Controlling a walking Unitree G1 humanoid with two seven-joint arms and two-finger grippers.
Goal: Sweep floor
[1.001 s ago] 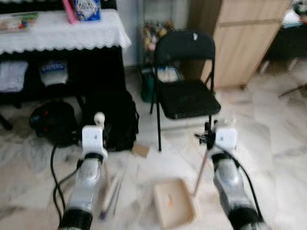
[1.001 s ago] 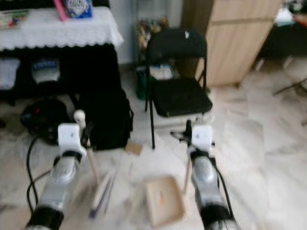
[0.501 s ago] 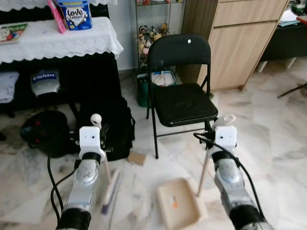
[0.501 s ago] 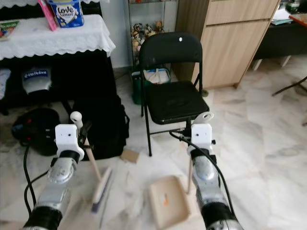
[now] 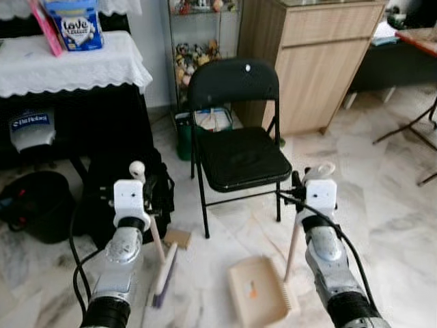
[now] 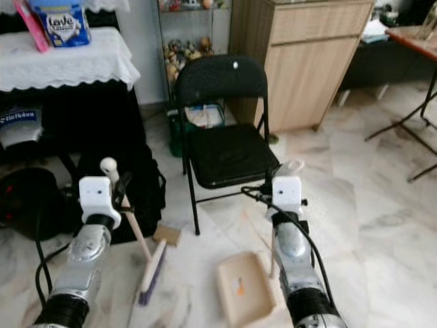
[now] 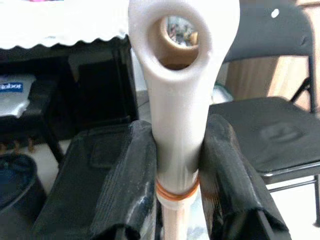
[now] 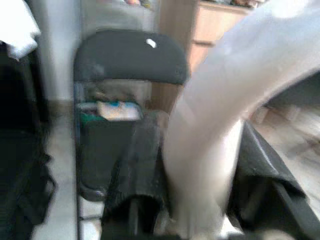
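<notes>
A black folding metal chair [image 5: 235, 137] stands on the white marble floor [image 5: 382, 205], with a black backpack [image 5: 126, 191] to its left. The beige plastic dustpan [image 5: 258, 292] lies on the floor in front of the chair, its pale handle clamped by the right gripper [image 8: 200, 190]. The left gripper [image 7: 177, 165] grips the wooden-handled broom [image 5: 162, 270], bristles near the floor beside the backpack.

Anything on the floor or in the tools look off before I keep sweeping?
One stray item: a small brown block lies loose on the floor beside the broom head. An orange scrap already sits in the dustpan. The folding chair stands upright; nothing looks spilled or damaged.
</notes>
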